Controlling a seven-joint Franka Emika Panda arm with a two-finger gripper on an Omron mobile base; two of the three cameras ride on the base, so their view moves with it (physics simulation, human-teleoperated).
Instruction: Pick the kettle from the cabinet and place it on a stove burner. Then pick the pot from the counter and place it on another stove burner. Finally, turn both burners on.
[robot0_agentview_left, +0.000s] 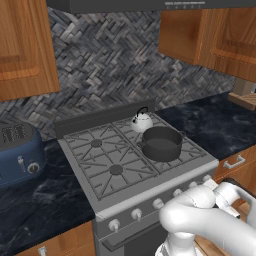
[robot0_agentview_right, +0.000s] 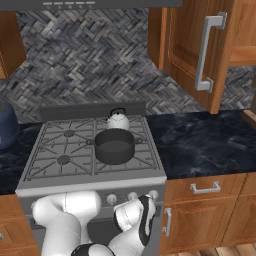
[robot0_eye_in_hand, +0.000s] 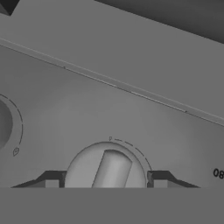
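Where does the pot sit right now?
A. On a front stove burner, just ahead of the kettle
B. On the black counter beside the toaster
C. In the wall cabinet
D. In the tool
A: the pot rests on the front grate of the stove, with the kettle behind it.

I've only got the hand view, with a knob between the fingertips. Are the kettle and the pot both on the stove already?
Observer: Yes. The kettle sits at the back right of the stove.
Operator: And the pot?
Observer: The pot is on the front right grate, just in front of the kettle.
Operator: Anything else nearby?
Observer: A blue toaster stands on the counter, left of the stove.
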